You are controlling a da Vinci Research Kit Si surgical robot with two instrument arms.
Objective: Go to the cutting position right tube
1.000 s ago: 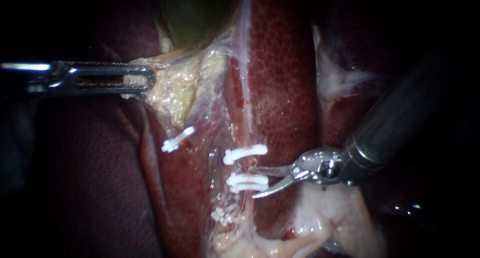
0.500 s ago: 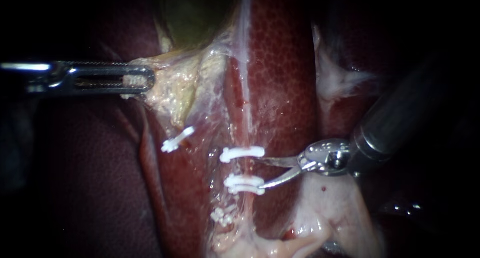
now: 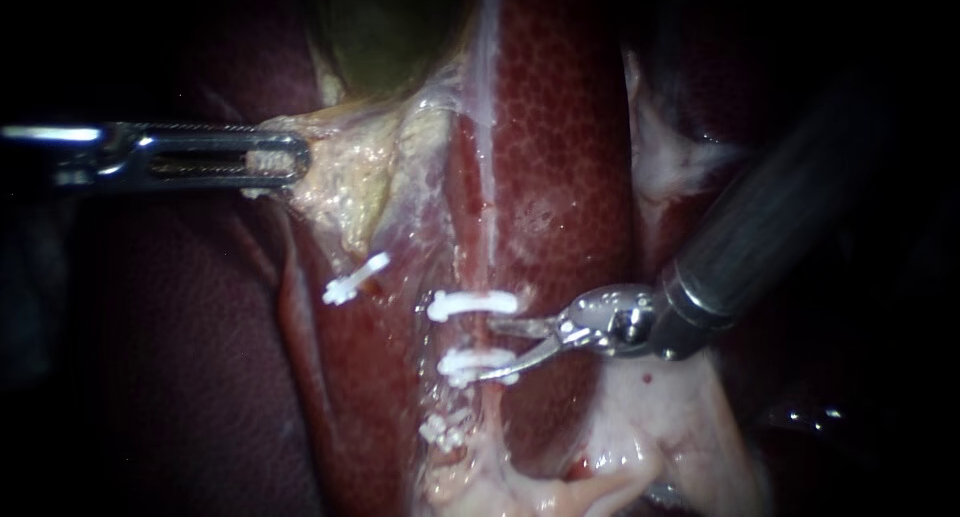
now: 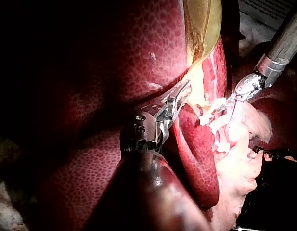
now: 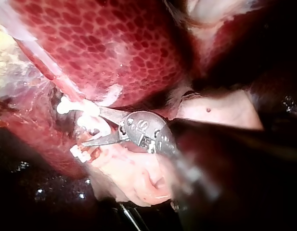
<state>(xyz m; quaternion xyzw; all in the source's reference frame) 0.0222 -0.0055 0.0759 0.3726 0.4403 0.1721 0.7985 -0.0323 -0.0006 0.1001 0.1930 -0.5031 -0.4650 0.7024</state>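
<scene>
The right tube (image 3: 487, 227) runs down the liver (image 3: 560, 157), a pale strand with a white upper clip (image 3: 475, 304) and a lower clip (image 3: 470, 363) on it. My right instrument (image 3: 485, 350) comes in from the upper right with its two thin blades open. One blade lies just below the upper clip, the other across the lower clip, and the tube is between them. The right wrist view shows the same open blades (image 5: 93, 127) at the tube between clips (image 5: 66, 105). My left instrument (image 3: 280, 162) is shut on yellowish gallbladder tissue (image 3: 350, 177), pulling it left; the left wrist view shows its jaws (image 4: 179, 96) on that tissue.
The left tube carries one white clip (image 3: 355, 279). More clip material (image 3: 445, 432) sits lower, to the left of the right tube. Pale fatty tissue (image 3: 650, 427) lies under the right instrument's wrist. The green gallbladder (image 3: 390, 27) is at the top.
My right instrument has moved left and slightly up, and its open blades now reach around the right tube between the clips. The clips have shifted slightly left. The left instrument has stayed still.
</scene>
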